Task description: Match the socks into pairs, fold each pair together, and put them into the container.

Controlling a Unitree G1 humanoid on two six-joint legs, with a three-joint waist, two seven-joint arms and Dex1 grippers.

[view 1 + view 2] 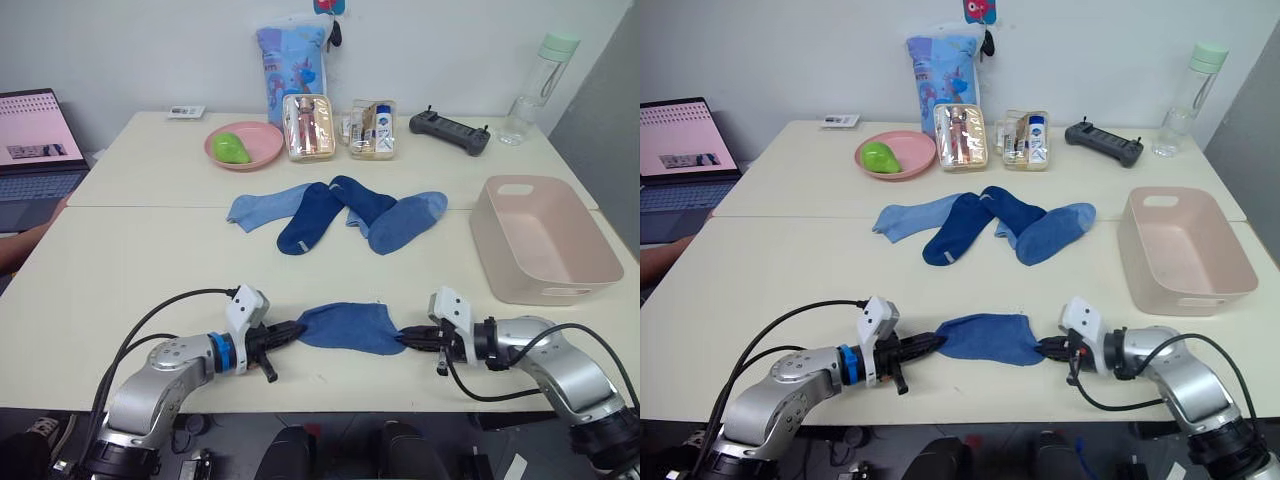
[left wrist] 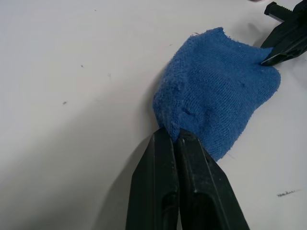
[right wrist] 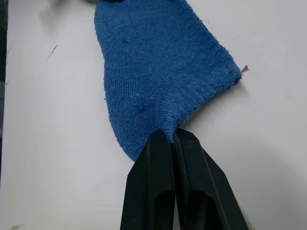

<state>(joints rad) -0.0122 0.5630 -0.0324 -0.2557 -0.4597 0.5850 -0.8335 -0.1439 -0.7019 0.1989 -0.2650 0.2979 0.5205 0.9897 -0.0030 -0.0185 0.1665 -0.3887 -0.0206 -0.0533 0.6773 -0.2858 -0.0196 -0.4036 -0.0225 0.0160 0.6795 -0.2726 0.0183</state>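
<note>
Both grippers, left [image 1: 292, 330] and right [image 1: 408, 339], had jaws clamped shut on opposite ends of a blue sock [image 1: 350, 327] on the near table [image 1: 130, 260]. Those thin pinches could slip during folding.

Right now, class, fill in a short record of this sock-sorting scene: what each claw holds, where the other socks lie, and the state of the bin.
Left claw: shut on one end of the blue sock
Right claw: shut on the opposite end of that sock
Held sock: lying on the table's near edge, between the claws
Other socks: overlapping in a loose row at mid-table, dark and lighter blue mixed
Container: empty, on the robot's right
</note>
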